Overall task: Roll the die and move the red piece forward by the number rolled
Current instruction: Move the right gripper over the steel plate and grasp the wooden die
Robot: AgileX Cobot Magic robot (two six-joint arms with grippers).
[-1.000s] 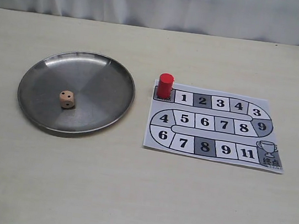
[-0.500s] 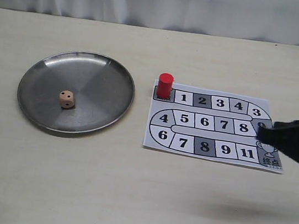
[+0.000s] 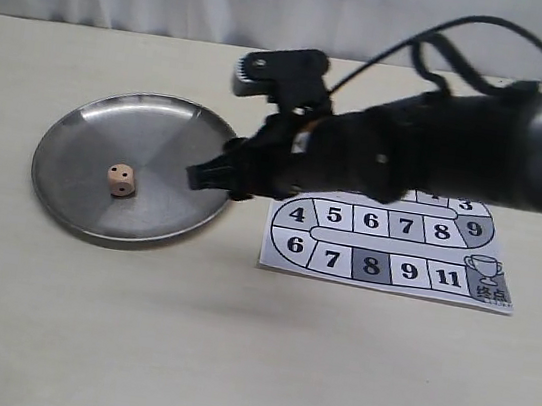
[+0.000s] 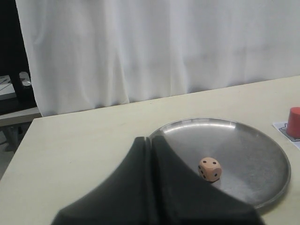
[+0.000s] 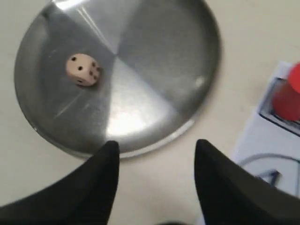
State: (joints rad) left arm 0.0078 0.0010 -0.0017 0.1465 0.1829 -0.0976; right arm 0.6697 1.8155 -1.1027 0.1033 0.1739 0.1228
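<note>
The pale tan die (image 3: 121, 180) lies in the steel plate (image 3: 70, 124), left of its middle. My right gripper (image 3: 216, 179) has reached across the paper board (image 3: 386, 249) and hangs open over the plate's right rim, apart from the die. The arm hides the red piece in the exterior view. In the right wrist view the open gripper (image 5: 157, 144) holds nothing; the die (image 5: 82, 69) lies further along the plate and the red piece (image 5: 289, 96) stands at the side. My left gripper (image 4: 149, 139) is shut and empty, well away from the die (image 4: 209, 168) and far from the red piece (image 4: 294, 123).
The numbered paper board lies right of the plate, with its squares 4 to 11 and a trophy square (image 3: 488, 277) showing. A white curtain (image 4: 154, 47) hangs behind the table's far edge. The black cable (image 3: 445, 46) arches above the right arm.
The right arm swept in from the right edge, across the board, to the plate's right rim. It now covers the red piece. The die has not moved.
</note>
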